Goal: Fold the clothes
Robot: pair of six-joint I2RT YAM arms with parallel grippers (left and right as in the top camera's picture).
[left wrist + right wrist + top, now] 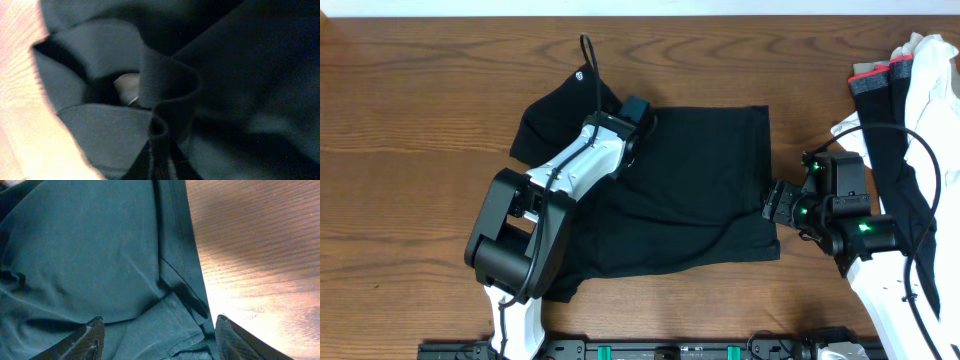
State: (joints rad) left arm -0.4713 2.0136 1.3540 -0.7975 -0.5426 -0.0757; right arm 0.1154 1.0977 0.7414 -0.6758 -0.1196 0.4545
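The clothes, a black T-shirt (700,180), lie spread across the middle of the wooden table, with a small white logo (579,75) at the upper left. My left gripper (642,112) is down on the shirt's upper middle. In the left wrist view, the left gripper (160,152) is shut on a raised fold of black fabric (167,80). My right gripper (778,200) is at the shirt's right edge. In the right wrist view, the right gripper (159,325) stands open over the hemmed edge (182,255), one finger on the cloth side and one on the table side.
At the far right lies a pile with a white cloth (932,70) and a black garment with a grey-and-red band (875,75). Bare wood (410,100) stretches to the left of and behind the shirt. The right arm's cable (923,190) loops over the pile.
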